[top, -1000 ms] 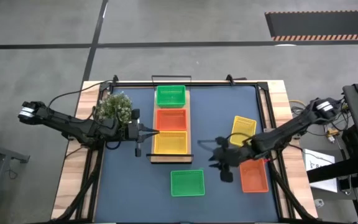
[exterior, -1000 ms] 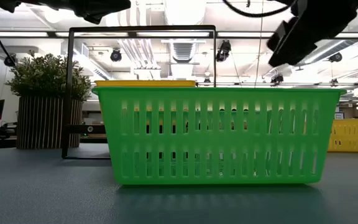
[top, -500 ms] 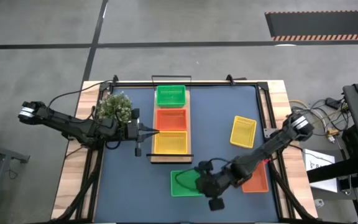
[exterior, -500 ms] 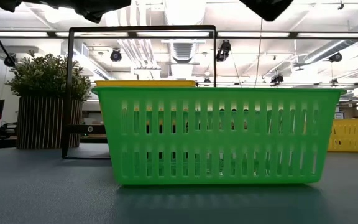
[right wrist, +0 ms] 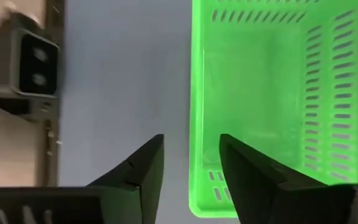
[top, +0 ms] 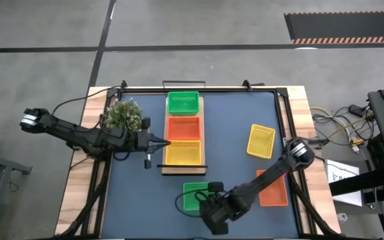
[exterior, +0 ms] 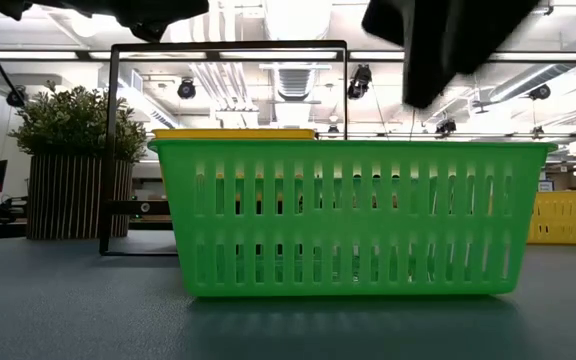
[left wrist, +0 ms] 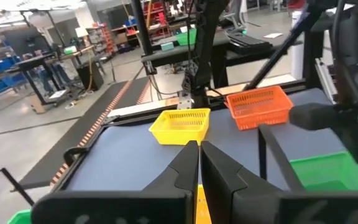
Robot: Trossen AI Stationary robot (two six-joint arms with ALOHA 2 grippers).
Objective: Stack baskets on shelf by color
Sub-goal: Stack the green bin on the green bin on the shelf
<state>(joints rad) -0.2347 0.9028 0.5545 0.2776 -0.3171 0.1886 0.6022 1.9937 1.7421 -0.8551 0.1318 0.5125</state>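
A green basket (top: pixel 192 190) stands on its base on the blue tabletop near the front edge; it fills the low view (exterior: pixel 353 215). My right gripper (right wrist: pixel 191 165) hangs open above it, pointing down. One finger (right wrist: pixel 138 177) is outside the near long wall (right wrist: pixel 194 93) and the other (right wrist: pixel 247 177) over the inside, close to the right end. In the low view the gripper (exterior: pixel 448 50) is clear above the rim. The shelf (top: pixel 182 171) carries green, red-orange and yellow baskets (top: pixel 182 153) in a row. My left gripper (top: pixel 159 142) is shut, level, beside the shelf's yellow basket.
A loose yellow basket (top: pixel 261 141) and a red-orange basket (top: pixel 275 192) stand on the table's right side, under and beside my right arm. A potted plant (top: pixel 122 115) stands at the far left by my left arm. The low camera (right wrist: pixel 30 62) sits at the near edge.
My right gripper has swung from the table's middle right toward the near edge and to the left. It now stands over the loose green basket and has come lower toward its rim. The baskets have not moved.
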